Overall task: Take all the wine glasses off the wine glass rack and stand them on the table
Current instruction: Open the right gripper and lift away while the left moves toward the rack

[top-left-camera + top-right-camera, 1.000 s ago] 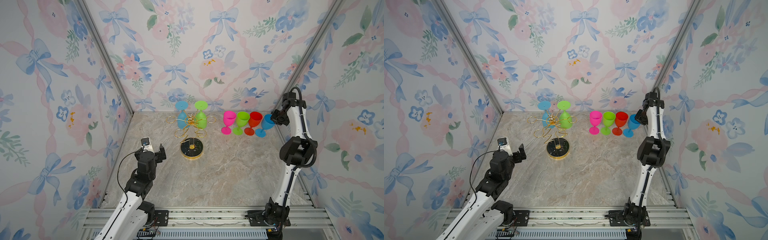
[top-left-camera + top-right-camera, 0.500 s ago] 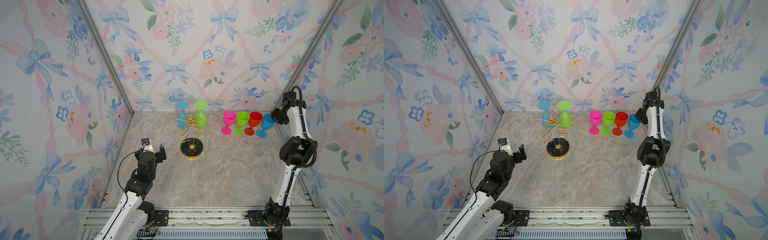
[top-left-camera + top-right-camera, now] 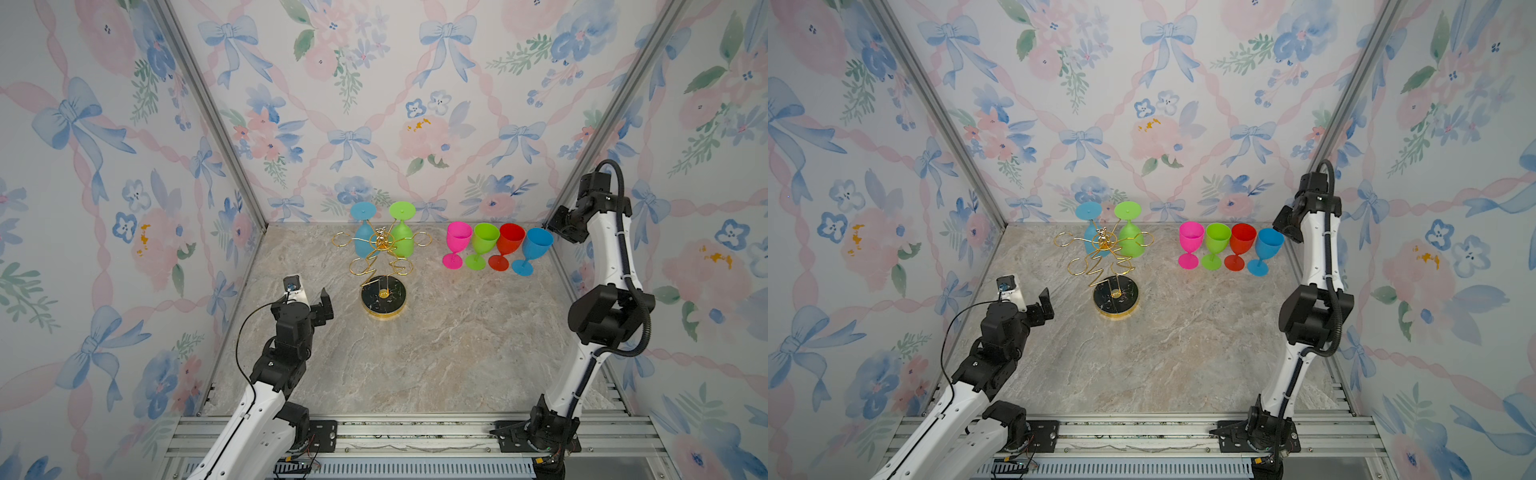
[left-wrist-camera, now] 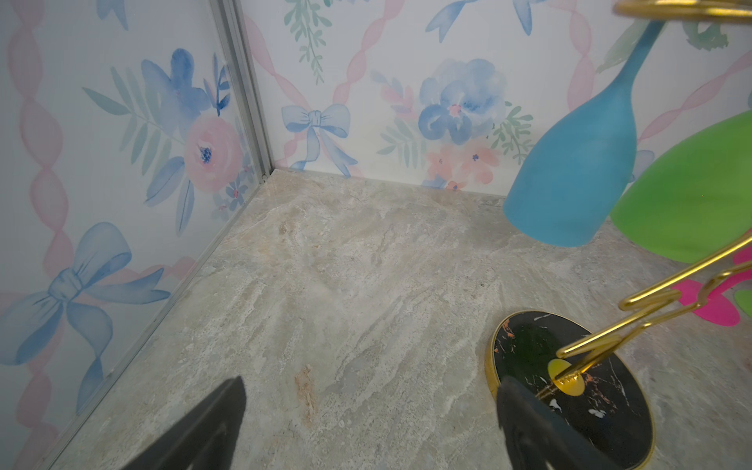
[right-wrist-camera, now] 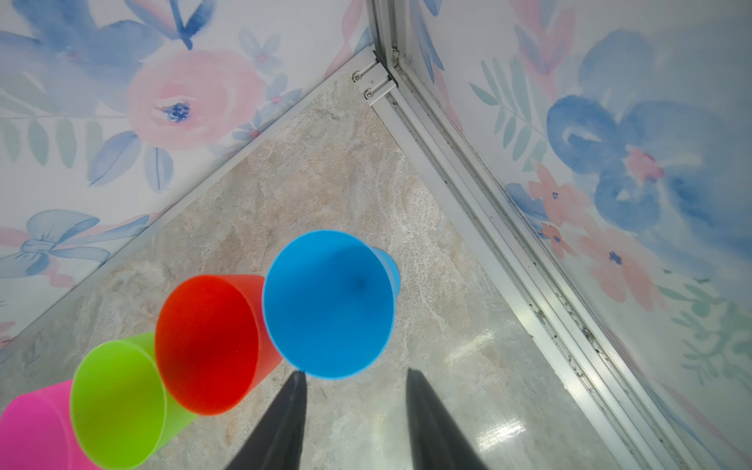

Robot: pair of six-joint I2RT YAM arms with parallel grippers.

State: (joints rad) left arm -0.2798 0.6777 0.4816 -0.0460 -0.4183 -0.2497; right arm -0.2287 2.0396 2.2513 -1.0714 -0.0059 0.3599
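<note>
The wine glass rack (image 3: 374,297) stands near the back of the tabletop (image 3: 415,353). A blue hanging glass (image 3: 363,245) and a green hanging glass (image 3: 402,243) hang upside down on its far side. Four more stand in a row to the right, so I think the job is part done. The right tool (image 5: 355,374) is spread and empty, just beside the blue standing glass (image 5: 329,303), well apart from the rack. The left tool (image 4: 371,382) is spread wide near the rack's base. Next, a tool must pinch a hanging glass and slide its stem out.
</note>
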